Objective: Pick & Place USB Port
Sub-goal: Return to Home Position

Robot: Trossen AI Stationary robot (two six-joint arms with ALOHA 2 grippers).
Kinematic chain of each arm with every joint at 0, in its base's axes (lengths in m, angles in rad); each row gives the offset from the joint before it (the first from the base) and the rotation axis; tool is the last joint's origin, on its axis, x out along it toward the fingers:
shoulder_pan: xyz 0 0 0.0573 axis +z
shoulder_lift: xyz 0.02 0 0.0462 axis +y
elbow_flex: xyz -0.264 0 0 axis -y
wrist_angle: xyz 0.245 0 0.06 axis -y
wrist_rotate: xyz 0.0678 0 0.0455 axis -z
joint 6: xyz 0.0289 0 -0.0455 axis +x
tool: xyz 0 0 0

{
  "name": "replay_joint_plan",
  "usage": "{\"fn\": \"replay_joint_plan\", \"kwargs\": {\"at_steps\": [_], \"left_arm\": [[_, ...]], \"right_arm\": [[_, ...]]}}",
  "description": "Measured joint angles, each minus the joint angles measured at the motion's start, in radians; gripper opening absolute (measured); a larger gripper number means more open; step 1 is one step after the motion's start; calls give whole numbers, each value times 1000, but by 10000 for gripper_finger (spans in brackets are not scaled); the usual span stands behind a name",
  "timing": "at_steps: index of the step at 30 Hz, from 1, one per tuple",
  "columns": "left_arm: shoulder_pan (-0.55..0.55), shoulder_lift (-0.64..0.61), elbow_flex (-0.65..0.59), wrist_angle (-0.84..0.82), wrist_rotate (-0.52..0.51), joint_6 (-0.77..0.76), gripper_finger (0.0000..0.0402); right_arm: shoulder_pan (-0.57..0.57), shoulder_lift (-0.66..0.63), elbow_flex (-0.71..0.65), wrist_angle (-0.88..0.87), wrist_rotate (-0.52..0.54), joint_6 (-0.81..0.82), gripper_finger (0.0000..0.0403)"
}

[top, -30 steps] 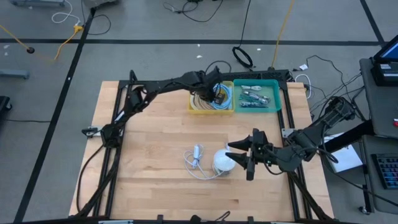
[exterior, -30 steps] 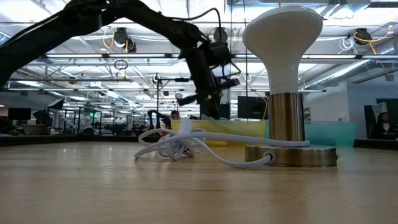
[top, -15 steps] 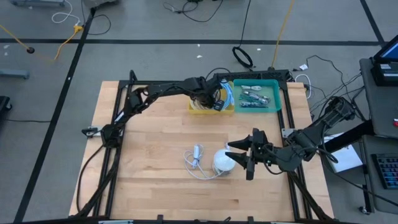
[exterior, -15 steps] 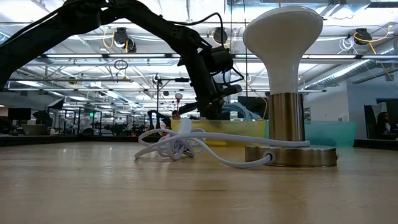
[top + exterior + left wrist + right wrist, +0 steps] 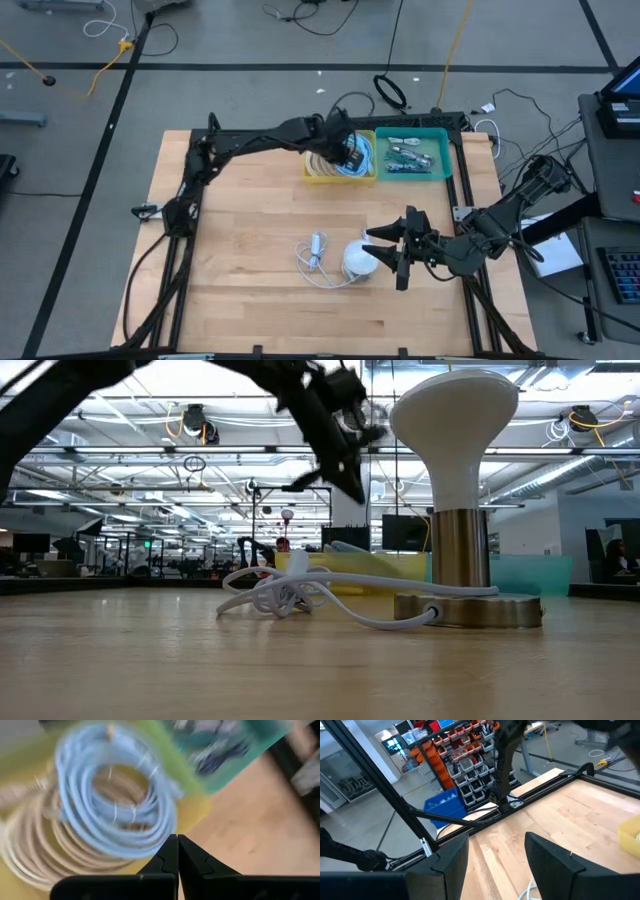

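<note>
The left fingers are pressed flat together, gripping nothing, and hang above the yellow bin. In the bin a glossy light-blue cable coil lies on a beige cable coil. The left arm stretches long and nearly straight along the wooden worktop's far edge. The right fingers are about half open and empty, just beside the white dome-topped lamp, with that arm folded low at the right side. A thin white cord lies tangled by the lamp's brass-coloured base. The teal bin touches the yellow one.
</note>
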Motion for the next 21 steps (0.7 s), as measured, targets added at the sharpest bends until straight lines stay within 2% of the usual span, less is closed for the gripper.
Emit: {"fn": "replay_joint_plan", "kwargs": {"at_steps": [6, 13, 17, 21], "left_arm": [[-22, -140, 1, 49, -92, 40, 0], [-89, -332, 1, 104, -130, 169, 0], [-147, -466, 1, 67, -89, 269, 0], [-222, -607, -5, -49, -117, 297, 0]], "right_arm": [[0, 0, 0, -2, -2, -13, 189], [0, -12, 0, -5, -1, -55, 189], [1, -75, -1, -22, 2, -129, 189], [-2, -188, 0, -147, 55, -187, 174]]}}
